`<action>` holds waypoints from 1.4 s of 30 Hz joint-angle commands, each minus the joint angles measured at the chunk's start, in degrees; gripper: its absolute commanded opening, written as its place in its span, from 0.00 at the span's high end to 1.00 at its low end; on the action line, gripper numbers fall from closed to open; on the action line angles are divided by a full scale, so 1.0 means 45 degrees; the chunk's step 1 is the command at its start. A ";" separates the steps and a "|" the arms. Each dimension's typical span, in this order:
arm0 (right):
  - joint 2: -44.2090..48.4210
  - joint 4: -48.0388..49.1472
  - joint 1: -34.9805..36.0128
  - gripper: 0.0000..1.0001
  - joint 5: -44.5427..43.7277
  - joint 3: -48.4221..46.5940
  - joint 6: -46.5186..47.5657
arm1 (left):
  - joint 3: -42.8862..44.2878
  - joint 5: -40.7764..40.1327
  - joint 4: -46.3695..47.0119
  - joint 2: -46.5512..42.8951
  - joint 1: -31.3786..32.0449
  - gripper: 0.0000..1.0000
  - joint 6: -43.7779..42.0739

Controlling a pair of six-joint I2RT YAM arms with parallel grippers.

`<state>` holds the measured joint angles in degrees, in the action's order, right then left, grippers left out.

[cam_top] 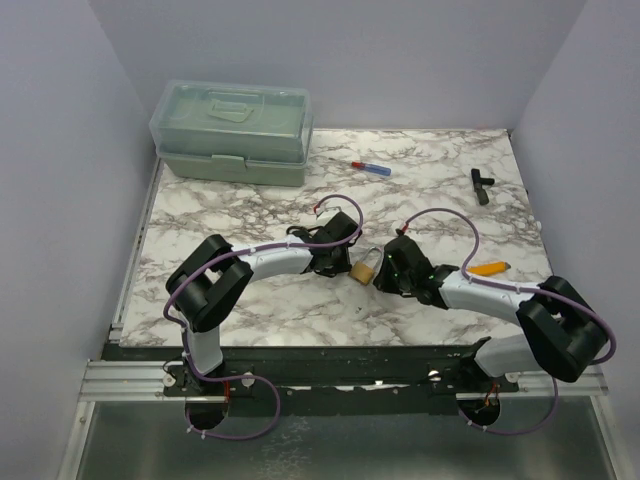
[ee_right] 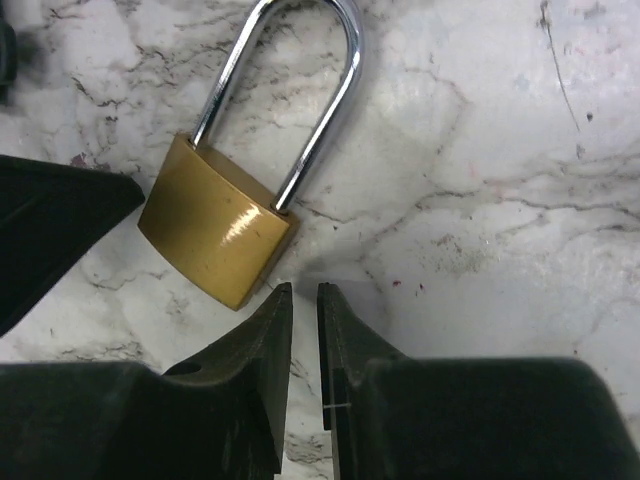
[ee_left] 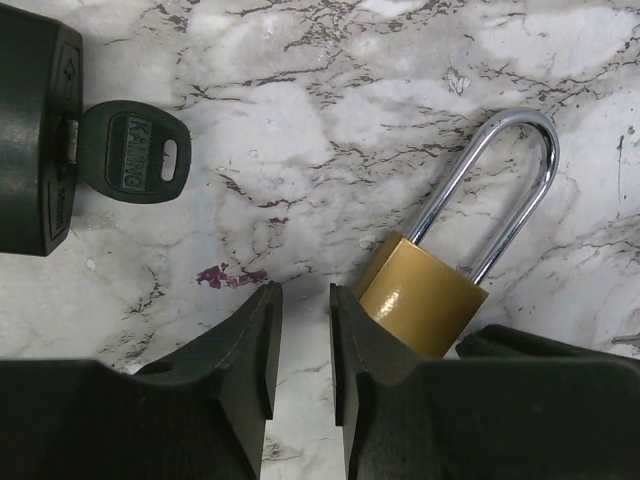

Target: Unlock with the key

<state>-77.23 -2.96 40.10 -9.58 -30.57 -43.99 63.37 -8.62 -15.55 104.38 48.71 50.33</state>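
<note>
Padlock (ee_right: 215, 235) lies loose; left end effector (ee_left: 303, 305) and right end effector (ee_right: 303, 300) are narrow, empty: pin its body first, then fetch the key (ee_left: 145, 155).

key (ee_left: 135, 155): only the black head shows, blade is buried in a black block (ee_left: 30, 130) that the left edge cuts off. lettering on the head too blurred to read. padlock (ee_left: 420, 300): lower edge of the brass body hidden behind the left claw (ee_left: 305, 300). right wrist view: shackle (ee_right: 330, 120) crown clipped by the top edge; dark shape (ee_right: 50, 225) at left runs out of frame, can't tell what it is. top view: padlock too small to tell if the shackle is seated.
</note>
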 commanded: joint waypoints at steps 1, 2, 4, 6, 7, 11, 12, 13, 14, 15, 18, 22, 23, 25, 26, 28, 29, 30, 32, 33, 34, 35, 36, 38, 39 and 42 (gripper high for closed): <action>-0.0666 0.0863 -0.0044 0.78 -0.0793 -0.0678 0.0824 | -0.0190 0.0806 -0.0472 0.0294 0.0163 0.70 0.0142; -0.0798 0.1082 -0.0043 0.78 -0.0894 -0.0730 0.0963 | -0.0196 0.0928 -0.0456 0.0342 0.0220 0.70 0.0157; -0.1121 0.1301 -0.0043 0.78 -0.1038 -0.0912 0.1283 | -0.0194 0.1101 -0.0432 0.0424 0.0339 0.70 0.0173; -0.1493 0.1326 -0.0043 0.78 -0.1159 -0.1154 0.1554 | -0.0229 0.1213 -0.0417 0.0447 0.0483 0.71 0.0273; -0.1690 0.1274 -0.0043 0.78 -0.1294 -0.1305 0.1670 | -0.0249 0.1316 -0.0402 0.0446 0.0543 0.71 0.0337; -0.1973 0.1059 -0.0044 0.78 -0.1987 -0.1658 0.2118 | -0.0475 0.1595 -0.0346 0.0334 0.0775 0.72 0.0791; -0.1951 0.0933 -0.0053 0.78 -0.2157 -0.1739 0.2211 | -0.0517 0.1588 -0.0340 0.0298 0.0828 0.73 0.0831; -0.1870 0.0800 -0.0044 0.78 -0.2278 -0.1796 0.2272 | -0.0578 0.1585 -0.0346 0.0252 0.0862 0.73 0.0875; -0.1759 0.0698 -0.0043 0.78 -0.2433 -0.1827 0.2333 | -0.0693 0.1565 -0.0352 0.0168 0.0878 0.73 0.0924; -0.1619 0.0514 -0.0043 0.78 -0.2532 -0.1839 0.2380 | -0.0793 0.1526 -0.0362 0.0055 0.0876 0.73 0.0940; -0.0994 -0.0133 -0.0043 0.78 -0.2683 -0.1863 0.2652 | -0.1124 0.1179 -0.0400 -0.0569 0.0876 0.71 0.0994; -0.0004 -0.0654 -0.0043 0.66 -0.1821 -0.2112 0.3656 | -0.1520 0.0265 -0.0832 -0.1861 0.0885 0.63 0.1092; 0.0205 -0.0771 -0.0043 0.59 -0.1345 -0.2206 0.3900 | -0.1583 -0.0038 -0.0984 -0.2203 0.0887 0.58 0.1052; 0.0476 -0.0946 -0.0048 0.35 -0.0236 -0.2487 0.4283 | -0.1655 -0.0769 -0.1467 -0.2938 0.0867 0.47 0.0882; 0.0526 -0.1085 -0.0044 0.27 0.0311 -0.2634 0.4413 | -0.1646 -0.1073 -0.1744 -0.3290 0.0864 0.43 0.0774; 0.0400 -0.1411 -0.0043 0.15 0.1289 -0.3005 0.4673 | -0.1563 -0.1674 -0.2443 -0.3975 0.0837 0.36 0.0579; 0.0272 -0.1588 -0.0043 0.11 0.1651 -0.3214 0.4833 | -0.1505 -0.1902 -0.2846 -0.4347 0.0807 0.34 0.0436; 0.0107 -0.1885 -0.0043 0.08 0.1970 -0.3418 0.5014 | -0.1437 -0.2152 -0.3252 -0.4701 0.0759 0.33 0.0301; -0.0263 -0.2321 -0.0053 0.01 0.2713 -0.3825 0.5507 | -0.1295 -0.2686 -0.4096 -0.5443 0.0700 0.30 0.0082; -0.0479 -0.2537 -0.0044 0.00 0.2957 -0.4024 0.5782 | -0.1218 -0.2946 -0.4507 -0.5820 0.0675 0.27 -0.0005; -0.0682 -0.2800 -0.0043 0.00 0.3134 -0.4225 0.6117 | -0.1154 -0.3184 -0.4959 -0.6292 0.0667 0.23 -0.0060; -0.0925 -0.3151 -0.0053 0.00 0.3249 -0.4562 0.6442 | -0.1068 -0.3445 -0.5440 -0.6749 0.0676 0.18 -0.0076; -0.1170 -0.3553 -0.0044 0.00 0.3241 -0.4793 0.6670 | -0.0957 -0.3664 -0.5928 -0.7184 0.0662 0.13 -0.0027; -0.1655 -0.4303 -0.0043 0.00 0.3115 -0.5311 0.7025 | -0.0558 -0.4088 -0.7099 -0.8017 0.0637 0.02 0.0079; -0.1867 -0.4559 -0.0043 0.00 0.3151 -0.5516 0.7183 | -0.0356 -0.4335 -0.7688 -0.8375 0.0631 0.01 0.0173; -0.2436 -0.4952 -0.0043 0.00 0.3385 -0.5893 0.7546 | 0.0162 -0.4981 -0.9072 -0.9374 0.0601 0.01 -0.0018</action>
<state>-85.30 -18.50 39.75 2.57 -54.28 -14.70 60.20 -23.64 -43.53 67.85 51.75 51.37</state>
